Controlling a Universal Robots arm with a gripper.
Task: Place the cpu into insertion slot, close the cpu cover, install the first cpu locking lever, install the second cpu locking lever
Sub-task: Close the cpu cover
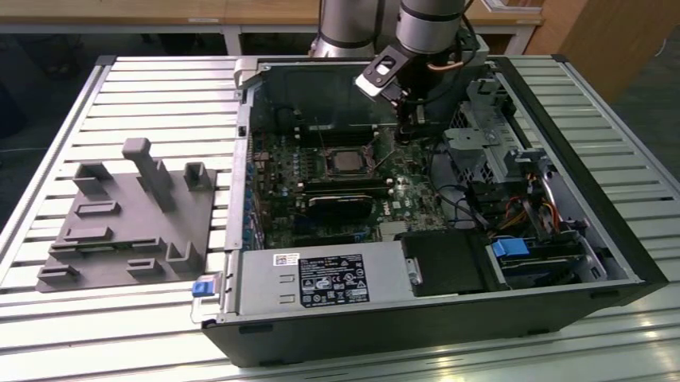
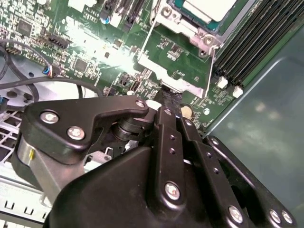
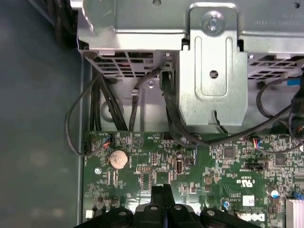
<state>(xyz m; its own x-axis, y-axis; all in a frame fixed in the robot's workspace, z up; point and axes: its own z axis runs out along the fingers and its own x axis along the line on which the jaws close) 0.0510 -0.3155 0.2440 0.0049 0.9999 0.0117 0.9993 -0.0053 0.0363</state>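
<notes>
**cpu (image 2: pixel 209 8) in the insertion slot (image 1: pixel 346 162); end effector (image 1: pixel 409 132) closed beside it**

Exterior view: An open computer case (image 1: pixel 627 239) lay on its side on the slatted metal desk (image 1: pixel 159 87). A grey moulded fixture (image 1: pixel 127 215) sat on the desk toward the exterior view's left, well apart from the case. The insertion slot was near the middle of the green motherboard (image 1: pixel 279 191), with a long black part (image 1: pixel 340 208) just beside it and a silvery power supply box (image 1: pixel 318 282) along the near wall. The arm reached down into the case. The end effector's tip was low over the board, near the slot on the exterior view's right side of it.

Second wrist view: The cpu's pale metal face showed inside the slot. The silvery cpu cover (image 2: pixel 183 28) framed it and appeared to lie down around it; I could not tell whether it was fully latched. The end effector (image 2: pixel 171 99) had its black fingers pressed together, and nothing was visible between them. The tip was touching or just short of the metal tongue (image 2: pixel 176 78) at the socket's edge; I could not tell which. Long black memory slots (image 2: pixel 247 42) ran beside the socket.

First wrist view: The end effector (image 2: pixel 163 191) fingers met along a closed seam over the motherboard. A coin cell (image 3: pixel 118 159) sat near them on the board. Black cables (image 3: pixel 102 104) ran from the board to a silvery metal bracket (image 3: pixel 213 85).
</notes>
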